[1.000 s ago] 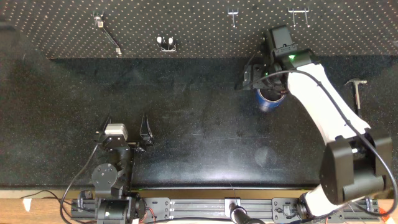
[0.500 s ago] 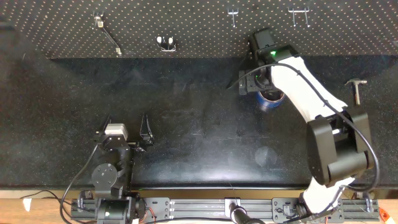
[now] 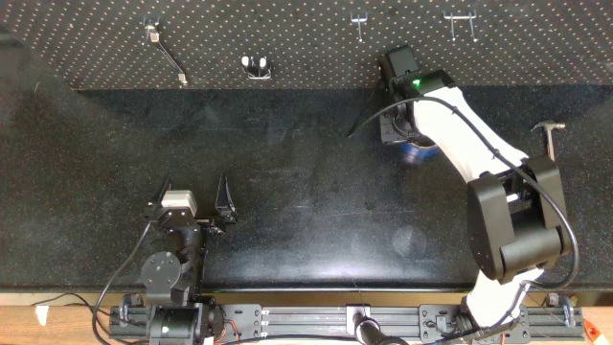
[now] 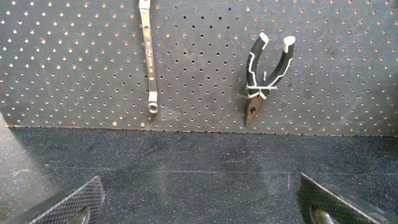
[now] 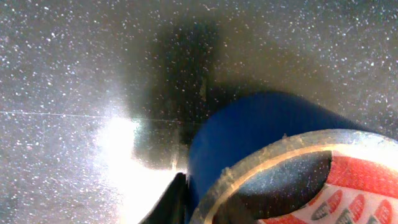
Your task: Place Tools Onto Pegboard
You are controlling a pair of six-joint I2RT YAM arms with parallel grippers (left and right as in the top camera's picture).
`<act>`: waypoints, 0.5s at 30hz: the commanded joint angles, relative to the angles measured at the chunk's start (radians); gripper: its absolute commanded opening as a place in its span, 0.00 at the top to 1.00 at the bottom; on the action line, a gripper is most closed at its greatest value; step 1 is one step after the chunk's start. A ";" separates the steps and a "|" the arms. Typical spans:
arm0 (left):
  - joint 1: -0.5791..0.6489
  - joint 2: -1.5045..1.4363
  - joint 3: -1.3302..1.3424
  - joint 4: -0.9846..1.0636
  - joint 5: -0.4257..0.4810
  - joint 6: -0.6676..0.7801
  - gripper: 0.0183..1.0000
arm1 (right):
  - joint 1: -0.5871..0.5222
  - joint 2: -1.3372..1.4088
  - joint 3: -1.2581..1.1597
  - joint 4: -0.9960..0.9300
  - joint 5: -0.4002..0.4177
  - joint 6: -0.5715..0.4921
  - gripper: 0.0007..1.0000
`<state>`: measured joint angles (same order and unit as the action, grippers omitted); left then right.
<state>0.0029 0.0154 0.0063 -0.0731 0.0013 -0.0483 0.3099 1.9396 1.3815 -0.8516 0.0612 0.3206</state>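
1. Pegboard (image 3: pixel 287 29) runs along the far edge of the black table (image 3: pixel 306 211)
2. Pegboard holds two tools: a wrench (image 4: pixel 148 56) hanging lengthwise at its left part, and pliers (image 4: pixel 264 74) to the right of it, nose down, black-and-white handles spread upward
3. Two sets of metal hooks (image 3: pixel 359 21) stick out of the pegboard farther right, above the right arm's reach
4. Blue tape roll (image 3: pixel 416 151) sits on the table just in front of the pegboard's lower edge, right of centre
5. In the right wrist view the roll (image 5: pixel 261 130) is tilted toward the camera, its open core facing it, with red-and-white print on the inner wall
6. Right gripper (image 3: pixel 400 129) is down at the roll, right against its blue outer wall; its jaws are nearly shut, pinching the roll's wall
7. Hammer (image 3: pixel 551 142) lies flat on the table near the right edge, head toward the pegboard, well apart from the roll
8. Left gripper (image 3: pixel 196 192) sits low near its base at the table's left front, facing the pegboard; jaws spread wide, fingers (image 4: pixel 68 202) holding nothing
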 commanded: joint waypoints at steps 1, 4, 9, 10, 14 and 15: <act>-0.004 -0.012 -0.001 -0.009 0.011 0.016 0.00 | 0.008 0.007 0.024 0.005 0.033 -0.004 0.92; -0.004 -0.012 -0.001 -0.009 0.011 0.016 0.00 | 0.022 -0.019 0.024 0.025 0.032 -0.004 0.93; -0.004 -0.012 -0.001 -0.009 0.011 0.016 0.00 | 0.119 -0.212 0.023 0.175 0.018 -0.003 0.93; -0.004 -0.012 -0.001 -0.009 0.011 0.016 0.00 | 0.140 -0.251 0.023 0.206 0.018 -0.003 0.93; -0.004 -0.012 -0.001 -0.009 0.011 0.016 0.00 | 0.200 -0.365 0.023 0.284 0.038 -0.003 0.93; -0.004 -0.012 -0.001 -0.009 0.011 0.016 0.00 | 0.207 -0.386 0.023 0.291 0.045 -0.003 0.93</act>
<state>0.0029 0.0154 0.0063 -0.0731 0.0013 -0.0483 0.4892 1.6436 1.3872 -0.5800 0.0769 0.3164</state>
